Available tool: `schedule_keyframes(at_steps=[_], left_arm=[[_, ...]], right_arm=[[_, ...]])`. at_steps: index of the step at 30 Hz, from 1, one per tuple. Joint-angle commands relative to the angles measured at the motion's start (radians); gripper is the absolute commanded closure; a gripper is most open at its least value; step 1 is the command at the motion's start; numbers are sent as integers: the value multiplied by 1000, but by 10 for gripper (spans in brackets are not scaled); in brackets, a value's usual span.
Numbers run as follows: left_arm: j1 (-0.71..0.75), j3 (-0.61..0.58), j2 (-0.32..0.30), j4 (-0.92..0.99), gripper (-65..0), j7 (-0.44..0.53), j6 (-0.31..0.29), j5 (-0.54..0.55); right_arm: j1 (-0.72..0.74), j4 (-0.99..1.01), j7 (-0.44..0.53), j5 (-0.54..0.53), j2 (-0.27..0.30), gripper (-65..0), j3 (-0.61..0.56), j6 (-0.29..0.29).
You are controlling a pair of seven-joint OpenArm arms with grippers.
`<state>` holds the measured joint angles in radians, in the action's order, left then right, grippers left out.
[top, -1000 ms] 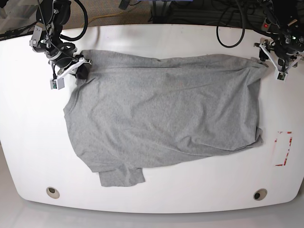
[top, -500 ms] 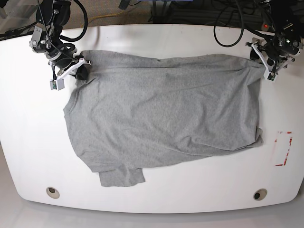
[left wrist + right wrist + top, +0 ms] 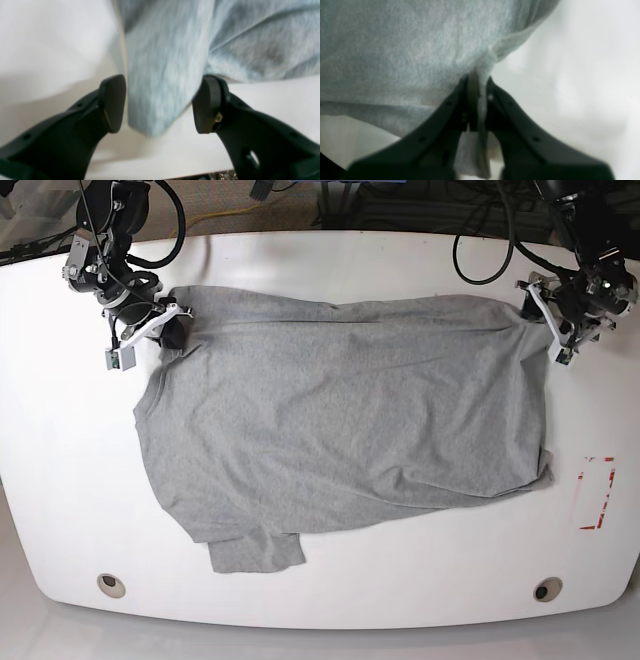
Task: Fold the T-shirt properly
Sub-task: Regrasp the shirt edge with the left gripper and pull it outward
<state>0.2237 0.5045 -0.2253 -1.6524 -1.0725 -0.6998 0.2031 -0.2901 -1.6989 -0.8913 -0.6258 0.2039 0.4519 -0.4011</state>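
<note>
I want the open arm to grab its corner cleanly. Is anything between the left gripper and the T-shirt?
Nothing visible. The left gripper is open, and a corner of the T-shirt already lies between its fingers on the bare white table. The right gripper is shut on the opposite corner.

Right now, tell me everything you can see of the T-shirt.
The T-shirt is light heather-grey soft knit, lying spread and mostly flat on the white table, with shallow wrinkles across the body. One short sleeve sticks out at its near edge. The right gripper is shut on a bunched bit of its edge at one far corner. At the other far corner the left gripper is open, its fingers straddling a corner of cloth without pinching it.
</note>
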Motion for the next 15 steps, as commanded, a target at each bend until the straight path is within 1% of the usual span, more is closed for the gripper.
schedule_keyframes(at_steps=[1,2,3,5,6,9,12,15], left_arm=[[1,-4,-10,-1,-308,7,2,-6],[1,-7,-23,-4,-242,7,2,-20],[0,-8,-33,-10,-144,7,2,-46],[0,-8,-36,-33,-35,7,2,-96],[0,-8,-36,-58,0,7,2,-135],[3,-7,-42,-151,-6,7,2,-232],[4,-10,-84,-233,-3,7,2,-290],[4,-36,-151,-282,0,7,2,-321]], right_arm=[[7,-20,21,-13,13,0,5,-8],[7,-20,21,-13,13,0,5,-8],[7,-20,21,-13,13,0,5,-8],[7,-20,21,-13,13,0,5,-8],[7,-20,21,-13,13,0,5,-8],[7,-20,21,-13,13,0,5,-8],[7,-20,21,-13,13,0,5,-8],[9,-20,21,-12,-7,0,5,-8]])
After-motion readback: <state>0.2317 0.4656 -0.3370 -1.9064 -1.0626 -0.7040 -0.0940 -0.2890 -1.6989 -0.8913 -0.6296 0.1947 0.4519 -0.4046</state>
